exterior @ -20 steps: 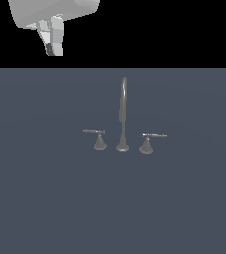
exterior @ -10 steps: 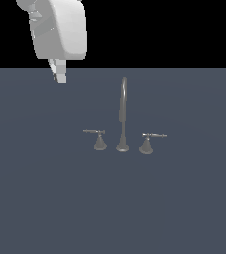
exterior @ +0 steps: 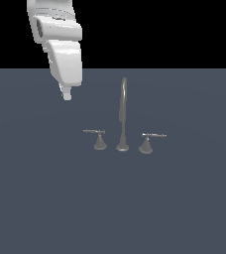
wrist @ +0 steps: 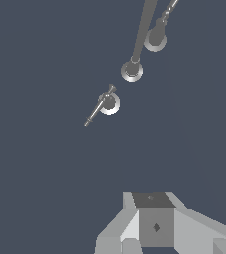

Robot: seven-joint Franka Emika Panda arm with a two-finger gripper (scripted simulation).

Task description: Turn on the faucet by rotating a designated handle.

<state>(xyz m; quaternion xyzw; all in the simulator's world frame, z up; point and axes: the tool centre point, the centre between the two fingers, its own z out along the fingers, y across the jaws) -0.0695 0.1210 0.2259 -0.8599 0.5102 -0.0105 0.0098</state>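
The faucet (exterior: pixel 122 119) stands near the middle of the dark grey counter (exterior: pixel 184 208): a tall thin arched spout on a round foot with a cone-based handle on each side. The handle (exterior: pixel 99 139) with the thin dark lever sits on the exterior view's left of the spout, its rod pointing away from the spout. The twin handle (exterior: pixel 147 141) sits on the other side. The white arm hangs above the counter, well apart from the faucet, on the exterior view's left. The hand (exterior: pixel 66 94) holds nothing; whether its fingers are spread or pressed together cannot be told
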